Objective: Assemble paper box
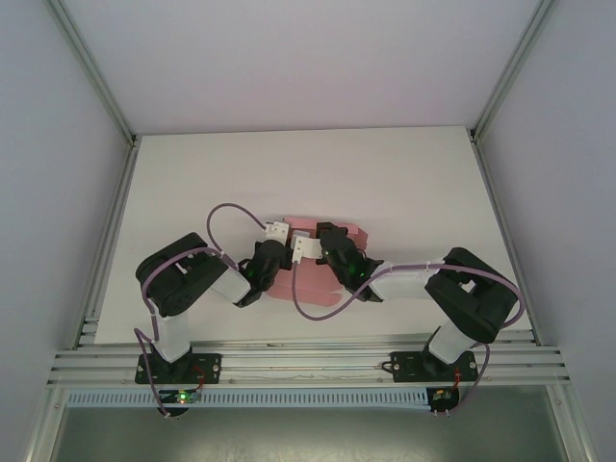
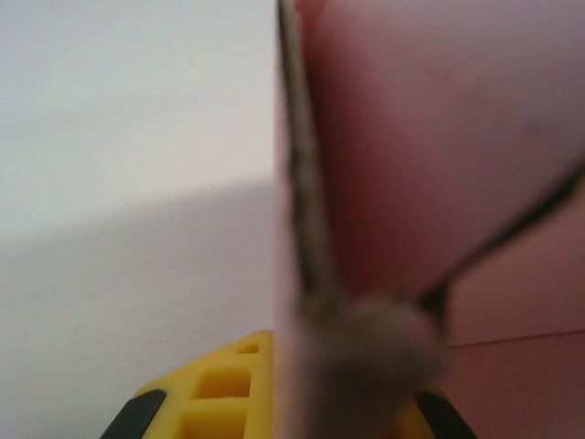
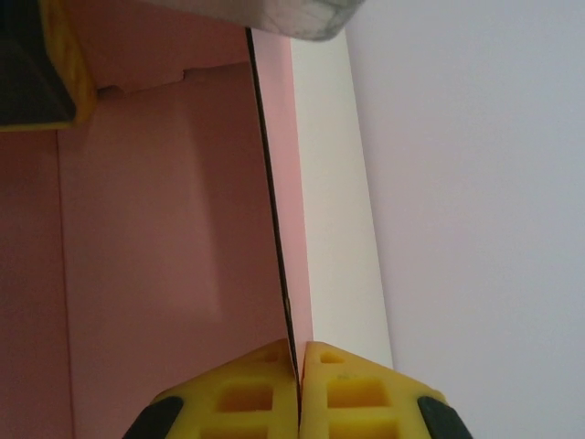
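Two grippers, left [image 2: 302,402] and right [image 3: 299,402], each pinched on a wall of the box [image 1: 310,281]; I fold slowly, keeping creases square.

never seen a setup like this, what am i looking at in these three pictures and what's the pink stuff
Two small black robot arms are bolted at the near edge of a white table. The overhead camera looks down on both arms. Each of the other two pictures comes from a camera on one wrist, looking past its own yellow fingers. The pink stuff is a thin pink card box, partly folded, lying between the arms. The right gripper is shut on a thin edge of it. The left gripper is also shut, with a card wall pinched at its tip.
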Tool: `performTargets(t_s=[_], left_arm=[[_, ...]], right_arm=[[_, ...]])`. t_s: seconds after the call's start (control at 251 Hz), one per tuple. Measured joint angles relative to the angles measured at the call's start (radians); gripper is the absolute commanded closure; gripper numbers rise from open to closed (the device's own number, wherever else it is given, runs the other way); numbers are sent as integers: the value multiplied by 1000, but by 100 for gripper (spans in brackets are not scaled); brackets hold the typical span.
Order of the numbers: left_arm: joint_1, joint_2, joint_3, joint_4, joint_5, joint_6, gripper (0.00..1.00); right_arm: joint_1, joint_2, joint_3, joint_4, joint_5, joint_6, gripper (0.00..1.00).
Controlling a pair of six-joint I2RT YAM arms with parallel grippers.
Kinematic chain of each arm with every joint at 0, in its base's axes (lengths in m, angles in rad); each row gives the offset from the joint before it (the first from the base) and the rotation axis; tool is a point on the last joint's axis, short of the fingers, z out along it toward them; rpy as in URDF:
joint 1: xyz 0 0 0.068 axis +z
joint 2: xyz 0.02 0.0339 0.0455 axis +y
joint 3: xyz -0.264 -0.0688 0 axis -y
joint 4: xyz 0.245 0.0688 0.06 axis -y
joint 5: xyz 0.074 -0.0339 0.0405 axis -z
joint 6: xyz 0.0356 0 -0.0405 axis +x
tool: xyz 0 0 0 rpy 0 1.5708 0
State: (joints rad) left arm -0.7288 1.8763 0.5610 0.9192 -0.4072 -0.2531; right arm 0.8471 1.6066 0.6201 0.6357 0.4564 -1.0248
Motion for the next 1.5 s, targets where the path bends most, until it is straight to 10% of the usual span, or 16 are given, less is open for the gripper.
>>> performTargets(t_s=[0.283, 0.375, 0.471, 0.922, 1.501], left_arm=[[-34, 0, 20, -55, -106, -78, 100], [-34, 0, 17, -54, -97, -83, 64], [-19, 0, -7, -44, -69, -88, 52], [-9, -182, -42, -129, 55, -93, 51], [-12, -199, -17, -219, 37, -126, 76]], right_arm=[[0, 0, 6, -5, -6, 9, 100], [0, 0, 6, -9, -7, 10, 100], [-1, 0, 6, -20, 3, 10, 100], [-1, 7, 14, -61, 26, 29, 100], [0, 7, 15, -71, 25, 32, 100]])
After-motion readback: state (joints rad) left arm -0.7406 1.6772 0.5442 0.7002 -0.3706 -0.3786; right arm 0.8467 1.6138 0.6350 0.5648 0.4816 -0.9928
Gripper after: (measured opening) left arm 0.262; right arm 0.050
